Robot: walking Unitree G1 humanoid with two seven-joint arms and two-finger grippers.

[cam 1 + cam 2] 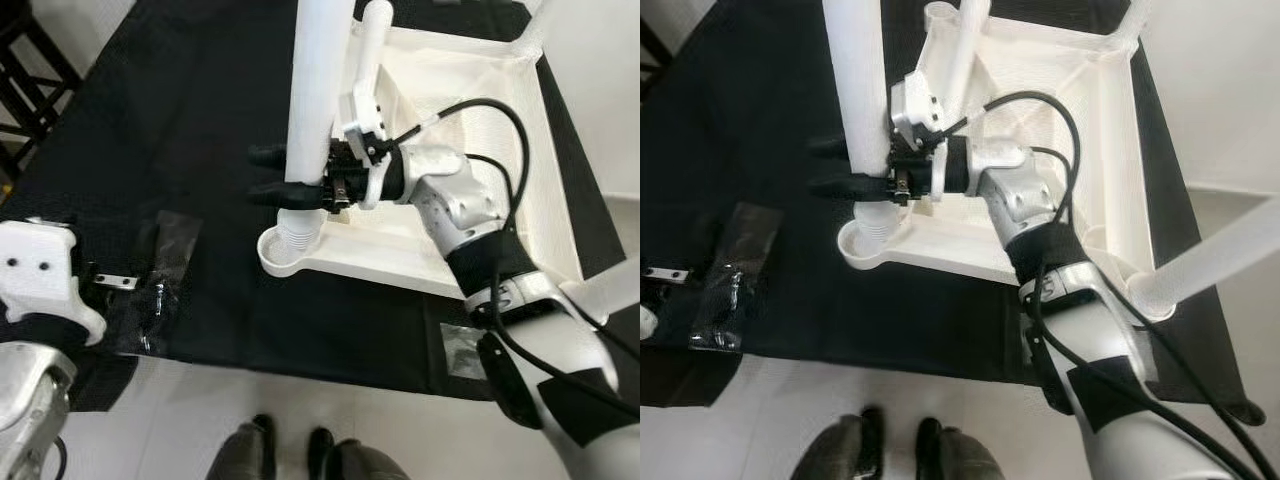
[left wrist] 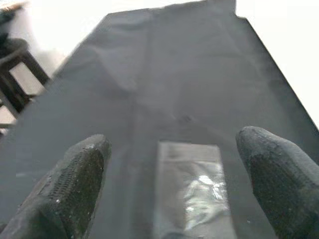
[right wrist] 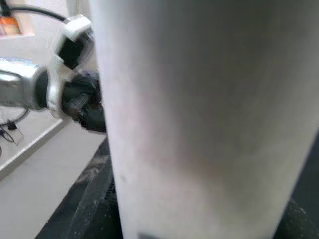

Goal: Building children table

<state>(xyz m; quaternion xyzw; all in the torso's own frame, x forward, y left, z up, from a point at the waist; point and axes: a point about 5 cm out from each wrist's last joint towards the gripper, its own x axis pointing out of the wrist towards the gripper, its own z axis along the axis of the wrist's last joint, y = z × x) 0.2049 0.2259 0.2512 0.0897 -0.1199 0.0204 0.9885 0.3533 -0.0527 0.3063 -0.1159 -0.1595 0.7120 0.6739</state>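
My right gripper (image 1: 268,174) is clamped on one white table leg (image 1: 312,90), standing upright in the near-left corner socket (image 1: 285,250) of the upside-down tabletop (image 1: 480,120). My left gripper (image 2: 174,174) hovers wide open over one plastic bag (image 2: 197,191) on the black mat (image 1: 190,110), holding nothing.

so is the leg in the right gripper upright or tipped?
Upright. The leg stands vertical, its threaded end in the corner socket of the tabletop. The right gripper grips it near the base.
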